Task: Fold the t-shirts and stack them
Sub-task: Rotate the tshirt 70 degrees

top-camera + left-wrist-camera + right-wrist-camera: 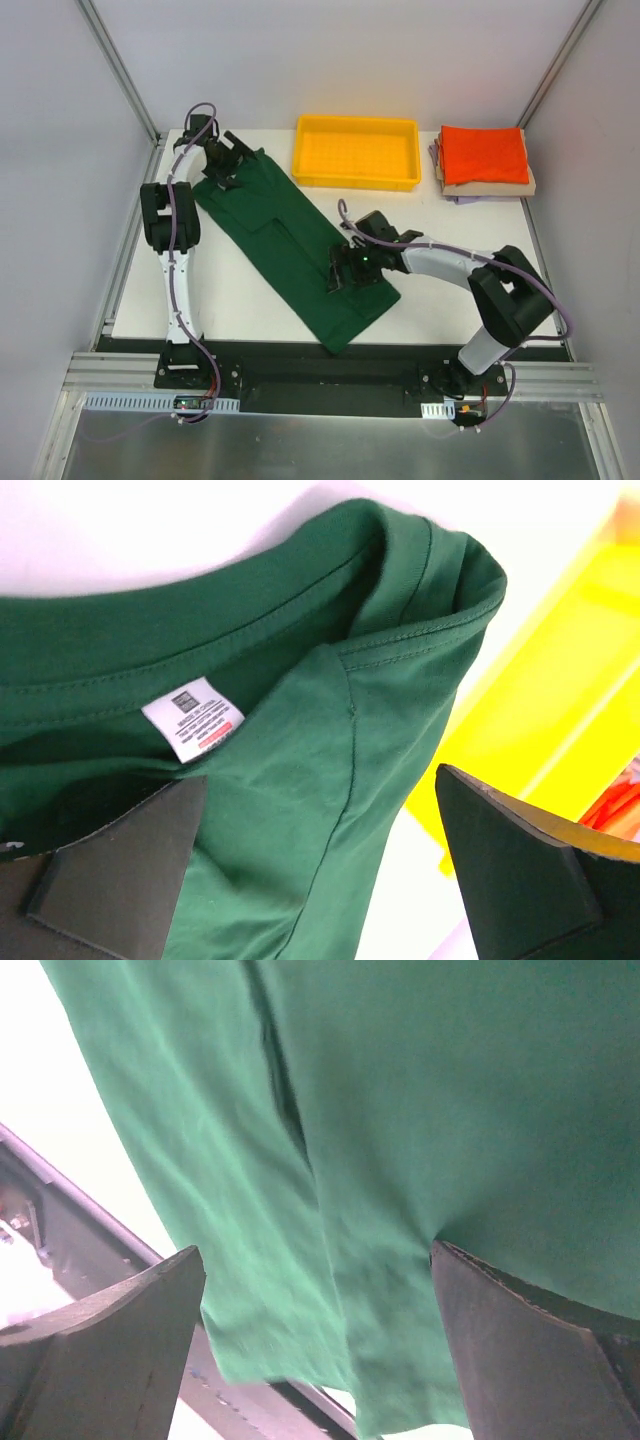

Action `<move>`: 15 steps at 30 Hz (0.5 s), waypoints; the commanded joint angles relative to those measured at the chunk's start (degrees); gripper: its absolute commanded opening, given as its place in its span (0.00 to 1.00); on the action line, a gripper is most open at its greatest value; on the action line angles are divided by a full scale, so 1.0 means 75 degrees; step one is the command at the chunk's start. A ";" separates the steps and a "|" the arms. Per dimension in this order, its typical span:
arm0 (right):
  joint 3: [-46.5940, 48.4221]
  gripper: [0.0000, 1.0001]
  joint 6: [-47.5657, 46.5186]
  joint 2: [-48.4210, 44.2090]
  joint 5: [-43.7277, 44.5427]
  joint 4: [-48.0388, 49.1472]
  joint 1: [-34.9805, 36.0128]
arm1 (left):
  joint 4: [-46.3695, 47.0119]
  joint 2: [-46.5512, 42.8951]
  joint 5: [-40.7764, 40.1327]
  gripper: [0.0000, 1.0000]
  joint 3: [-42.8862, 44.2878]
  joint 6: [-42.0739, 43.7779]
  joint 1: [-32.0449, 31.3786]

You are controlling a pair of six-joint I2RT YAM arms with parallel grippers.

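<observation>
We are seeing the left arm (176,255) stretching far up its side, the left gripper (228,160) hanging spread wide over the collar of the dark green t-shirt (285,240). The right arm (450,262) is bending inward, the right gripper (345,272) gaping over the shirt's lower part. The shirt is lying diagonally on the white surface (250,305). A yellow tray (355,123) and the folded t-shirts (485,155) are sitting along the far edge, and pale walls (60,120) are enclosing everything.

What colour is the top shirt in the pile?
The top shirt is orange-red, clearest from the overhead view.
</observation>
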 commanded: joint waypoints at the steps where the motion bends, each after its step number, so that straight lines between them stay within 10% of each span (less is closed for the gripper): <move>1: 0.0911 0.96 0.0356 0.0406 -0.0365 0.0172 0.0622 | -0.0937 0.1249 -0.0334 0.99 0.2126 0.0836 0.0197; 8: 0.1125 0.96 0.0216 -0.0763 0.0886 -0.0039 0.0705 | -0.0925 0.0458 0.0522 0.99 0.3245 0.1585 0.0080; 15: -0.0244 0.96 0.1034 -0.2813 0.2388 -0.0402 0.0249 | -0.0925 -0.3489 -0.0752 0.99 -0.0335 0.3249 -0.1254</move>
